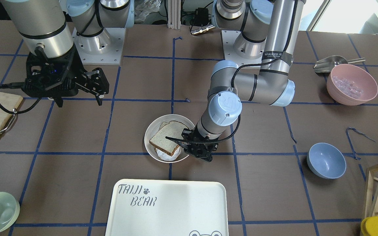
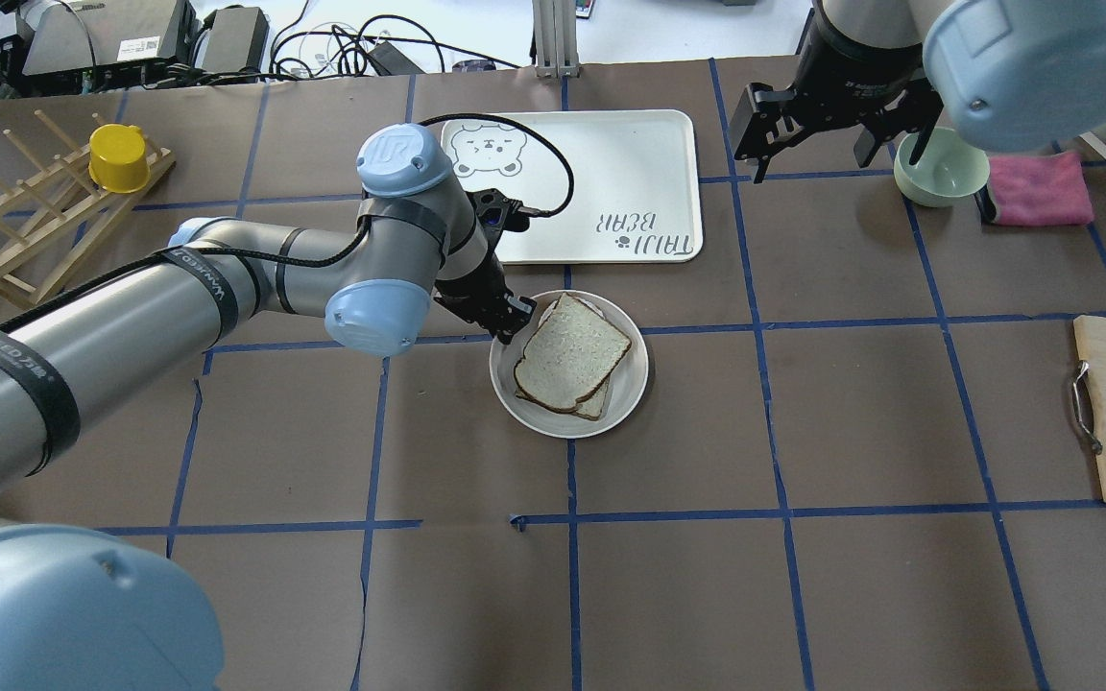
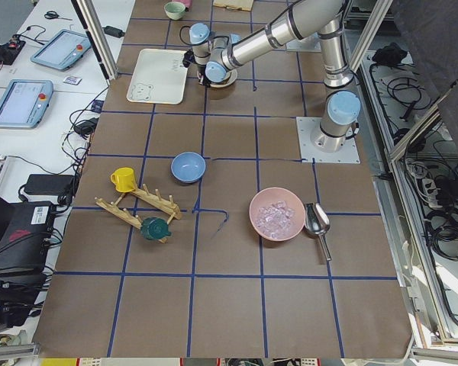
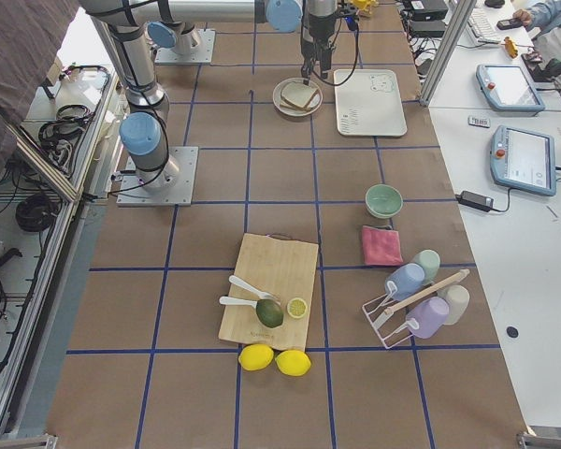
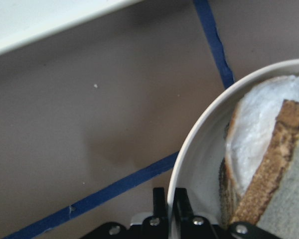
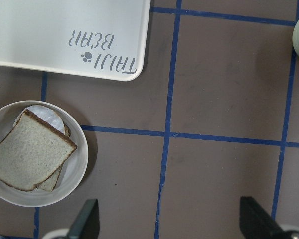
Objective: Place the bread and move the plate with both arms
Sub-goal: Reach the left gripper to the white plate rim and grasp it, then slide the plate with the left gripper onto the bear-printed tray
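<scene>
1. Clamped on the rim of the plate (image 2: 632,395), on the side towards the tray (image 2: 611,173): the left gripper (image 2: 513,322), fingers (image 5: 181,200) set narrowly astride the rim in the left wrist view, with only their tips in frame at the bottom edge.
2. Lying flat in that plate, at mid-table, near the tray but not touching it: the bread (image 2: 572,351), dark crust all round, on top of a small stack.
3. Mostly hidden beneath the bread: a second slice (image 6: 52,183) with a lighter crust, and a white layer (image 6: 46,117) peeking out at one end; impossible to tell what that layer is.
4. Hanging spread wide and empty above the table, well apart from the plate: the right gripper (image 1: 79,101), both fingertips just inside the bottom of the right wrist view.
5. Partly covered by the right gripper in the overhead view, and cut by the frame edge in the right wrist view: a green bowl (image 2: 942,178).
6. Too small in both side views to judge either grip; tray cropped at the bottom of the front-facing view.
</scene>
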You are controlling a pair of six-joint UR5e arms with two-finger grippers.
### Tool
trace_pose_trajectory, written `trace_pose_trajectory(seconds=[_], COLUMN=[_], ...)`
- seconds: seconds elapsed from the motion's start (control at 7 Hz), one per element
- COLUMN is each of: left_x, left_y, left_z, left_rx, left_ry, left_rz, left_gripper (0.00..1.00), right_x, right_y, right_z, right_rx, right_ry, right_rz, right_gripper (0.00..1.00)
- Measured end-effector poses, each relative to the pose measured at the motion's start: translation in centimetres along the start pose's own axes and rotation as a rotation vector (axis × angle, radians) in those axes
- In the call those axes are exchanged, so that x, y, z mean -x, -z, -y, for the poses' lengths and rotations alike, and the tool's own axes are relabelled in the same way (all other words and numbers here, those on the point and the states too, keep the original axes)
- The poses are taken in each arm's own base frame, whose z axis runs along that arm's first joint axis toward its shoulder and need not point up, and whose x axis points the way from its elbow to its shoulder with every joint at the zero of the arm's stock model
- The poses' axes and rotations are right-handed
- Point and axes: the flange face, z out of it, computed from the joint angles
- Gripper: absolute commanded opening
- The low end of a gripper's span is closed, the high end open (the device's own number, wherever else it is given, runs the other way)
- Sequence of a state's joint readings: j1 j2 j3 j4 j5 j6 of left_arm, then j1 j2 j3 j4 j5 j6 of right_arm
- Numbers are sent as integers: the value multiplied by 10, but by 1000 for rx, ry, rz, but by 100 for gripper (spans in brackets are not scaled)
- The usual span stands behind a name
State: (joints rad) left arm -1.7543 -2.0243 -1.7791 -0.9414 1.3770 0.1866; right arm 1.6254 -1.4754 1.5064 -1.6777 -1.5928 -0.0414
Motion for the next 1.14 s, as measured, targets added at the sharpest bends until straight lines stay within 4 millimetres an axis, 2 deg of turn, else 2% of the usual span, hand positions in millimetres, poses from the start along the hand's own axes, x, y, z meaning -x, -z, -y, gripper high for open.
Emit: trace_pose_trajectory(seconds=[0.29,0.86,1.0,1.14], left_x=[12,27,34,44], left_y=[22,55,63,74], left_z=[0,0,5,19], left_rx=[-26,-84,-101,-121], left_ry=[65,163,180,195], left_rz=[-43,-111,-129,-137], left_gripper=[0,0,0,0], right_x=[2,5,5,5], right_y=[-7,-9,-8,-5], right_z=[-2,-3,-3,-2], right_rx=[27,33,32,27], right_ry=[-1,-11,-15,-16], right_rz=[14,16,15,11], right_gripper=[100,100,100,100])
